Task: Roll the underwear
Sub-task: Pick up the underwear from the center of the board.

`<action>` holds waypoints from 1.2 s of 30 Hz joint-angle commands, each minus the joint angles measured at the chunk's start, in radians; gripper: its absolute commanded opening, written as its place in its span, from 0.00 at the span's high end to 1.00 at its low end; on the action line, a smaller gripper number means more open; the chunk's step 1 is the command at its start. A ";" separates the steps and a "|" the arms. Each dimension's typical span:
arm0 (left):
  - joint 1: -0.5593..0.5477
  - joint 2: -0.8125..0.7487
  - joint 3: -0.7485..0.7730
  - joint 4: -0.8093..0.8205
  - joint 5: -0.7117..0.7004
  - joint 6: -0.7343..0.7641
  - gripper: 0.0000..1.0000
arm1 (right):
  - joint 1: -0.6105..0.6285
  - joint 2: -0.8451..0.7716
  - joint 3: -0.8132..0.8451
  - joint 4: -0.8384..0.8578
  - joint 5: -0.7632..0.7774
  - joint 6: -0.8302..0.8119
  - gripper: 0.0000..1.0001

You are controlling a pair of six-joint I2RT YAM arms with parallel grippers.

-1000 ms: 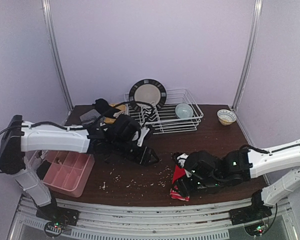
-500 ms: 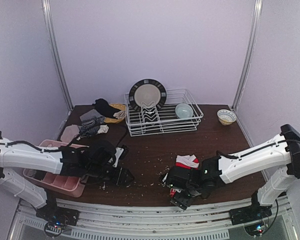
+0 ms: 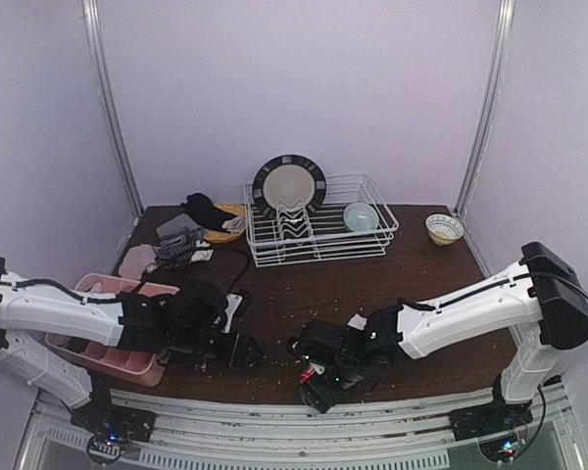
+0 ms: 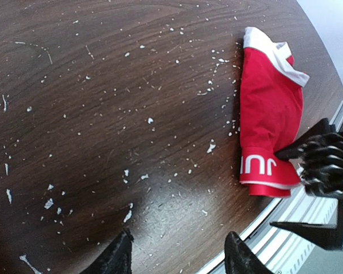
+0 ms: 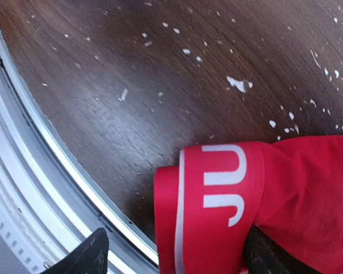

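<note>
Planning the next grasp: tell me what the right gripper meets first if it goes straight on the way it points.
The red underwear: its folded, lettered end lies between the fingers of the open right gripper. Depth is unclear; one finger may be touching it.

Red cloth brief with a white waistband [image 4: 268, 125]: folded into a long narrow strip, lying flat on the dark wooden table [image 4: 103, 114], close to the middle of its near edge. White letters "JU" on the red band at the near end, white waistband at the far end. At the far left: crumpled black-and-white striped cloth brief [image 3: 179, 245], black cloth brief [image 3: 204, 209] just behind, greyish cloth brief [image 3: 137, 260] to its left, all loose and unrolled.
</note>
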 commanded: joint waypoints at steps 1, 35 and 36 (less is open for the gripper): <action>-0.007 -0.017 -0.027 0.031 -0.029 -0.023 0.47 | 0.029 -0.014 0.067 -0.043 0.053 -0.012 0.20; -0.021 0.022 -0.025 0.024 -0.040 -0.038 0.47 | 0.148 0.067 -0.009 -0.016 0.035 0.036 0.87; -0.021 0.020 -0.026 0.024 -0.041 -0.036 0.47 | 0.147 0.047 -0.026 0.006 0.017 0.044 0.92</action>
